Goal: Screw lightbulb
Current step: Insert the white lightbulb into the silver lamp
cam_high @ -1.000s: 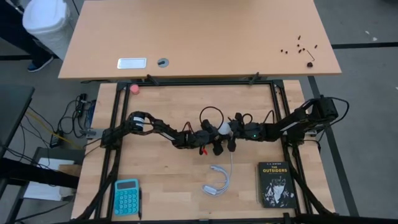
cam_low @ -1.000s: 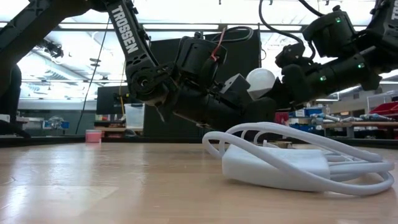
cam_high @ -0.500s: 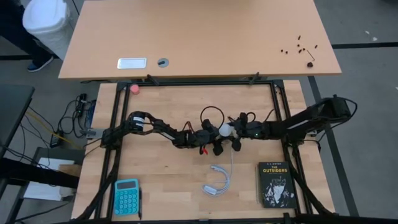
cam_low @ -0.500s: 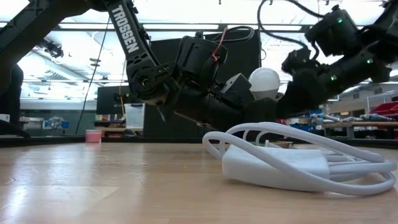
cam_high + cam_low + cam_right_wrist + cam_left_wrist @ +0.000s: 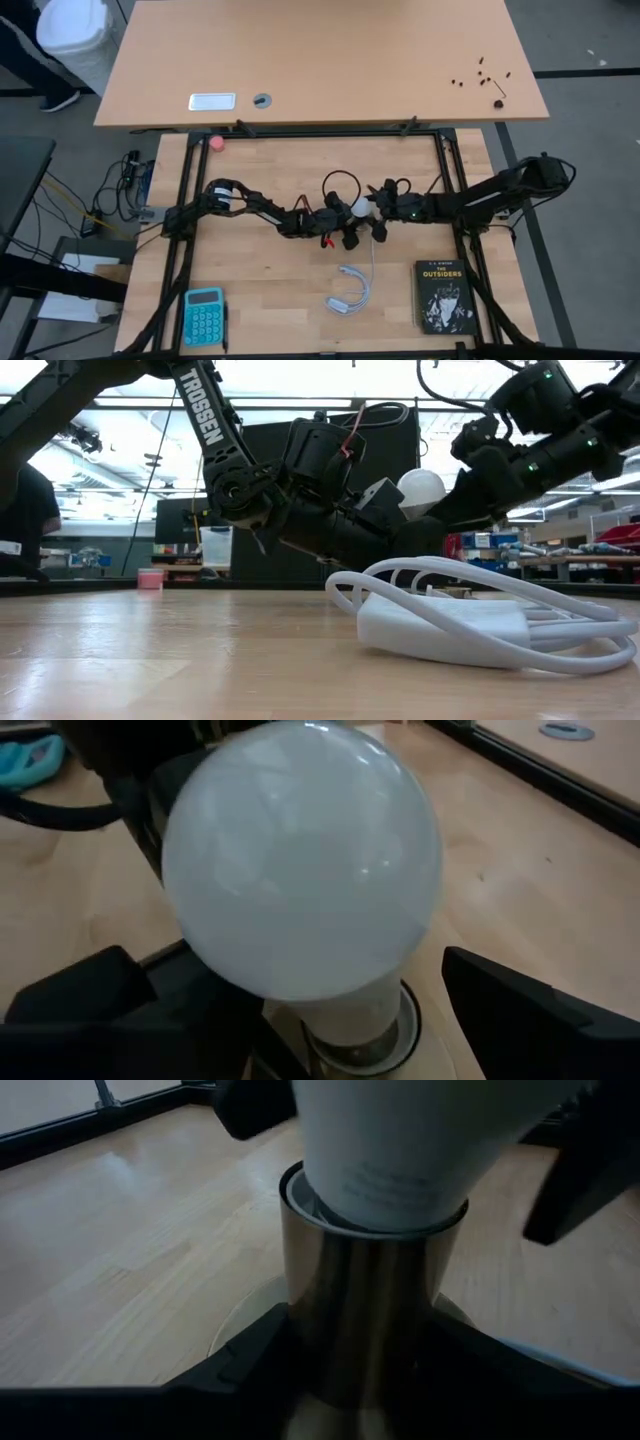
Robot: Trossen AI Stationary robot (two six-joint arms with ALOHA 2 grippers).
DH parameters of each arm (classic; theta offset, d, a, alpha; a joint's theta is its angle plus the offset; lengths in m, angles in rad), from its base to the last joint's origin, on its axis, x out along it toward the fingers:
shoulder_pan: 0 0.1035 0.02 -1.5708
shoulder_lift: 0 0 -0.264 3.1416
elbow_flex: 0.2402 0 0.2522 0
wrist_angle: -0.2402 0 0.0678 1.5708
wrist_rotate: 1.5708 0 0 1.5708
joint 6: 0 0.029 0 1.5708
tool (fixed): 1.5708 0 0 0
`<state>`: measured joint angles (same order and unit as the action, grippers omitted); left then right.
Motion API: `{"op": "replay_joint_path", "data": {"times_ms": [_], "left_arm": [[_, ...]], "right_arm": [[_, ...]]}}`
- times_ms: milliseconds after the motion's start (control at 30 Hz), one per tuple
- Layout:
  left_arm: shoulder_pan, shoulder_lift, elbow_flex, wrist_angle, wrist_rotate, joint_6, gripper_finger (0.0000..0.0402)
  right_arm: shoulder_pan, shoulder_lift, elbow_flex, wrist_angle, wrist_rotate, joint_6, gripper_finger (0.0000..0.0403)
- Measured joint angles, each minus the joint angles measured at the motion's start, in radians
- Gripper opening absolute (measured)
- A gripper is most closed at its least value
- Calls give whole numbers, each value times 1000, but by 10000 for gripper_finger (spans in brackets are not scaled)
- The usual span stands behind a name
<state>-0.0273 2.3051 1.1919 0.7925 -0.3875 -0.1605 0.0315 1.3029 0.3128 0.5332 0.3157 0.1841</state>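
The white lightbulb [image 5: 300,860] stands with its neck in a brass-coloured socket sleeve [image 5: 365,1310]; in the high view the lightbulb [image 5: 357,207] is at the table's middle. My left gripper [image 5: 337,218] comes from the table's left and is shut on the socket. My right gripper [image 5: 320,1020] comes from the table's right and is open, one finger [image 5: 530,1010] on each side of the globe, clear of it. In the low view the lightbulb [image 5: 420,488] shows between the two dark hands. My left gripper pinches the socket's brass sleeve, low on its wall [image 5: 350,1370], between its two fingers [image 5: 240,1375]. The fingers come nearly level from the table's left. The sleeve stands upright with the bulb's neck in its mouth, and its round foot [image 5: 250,1315] lies on the wood.
A coiled white cord with its adapter [image 5: 350,292] lies near of the grippers and fills the low view's foreground [image 5: 450,625]. A black book [image 5: 443,296] lies near right, a blue calculator [image 5: 204,315] near left, a pink ball [image 5: 216,142] far left. Black frame rails [image 5: 186,200] edge the table.
My right gripper has opened and let go of the lightbulb's globe, then risen a little, its arm drawn back toward the table's right. The lightbulb stays in the socket, more of its globe now uncovered in the low view.
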Motion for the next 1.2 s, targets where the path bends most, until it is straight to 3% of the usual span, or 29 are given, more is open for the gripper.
{"op": "replay_joint_path", "data": {"times_ms": [567,700,933,1067,1200], "left_arm": [[3,0,0,-7,46,3,204],[13,-1,0,-7,102,28,204],[48,-2,0,-6,279,76,204],[66,-2,0,-6,362,79,204],[69,-1,0,-6,406,82,204]], "right_arm": [[38,-87,29,-211,4,85,309],[53,-124,30,-258,24,103,309],[52,-142,214,-691,23,97,309],[48,-143,336,-855,3,78,309],[8,-131,442,-1011,-72,85,314]]}}
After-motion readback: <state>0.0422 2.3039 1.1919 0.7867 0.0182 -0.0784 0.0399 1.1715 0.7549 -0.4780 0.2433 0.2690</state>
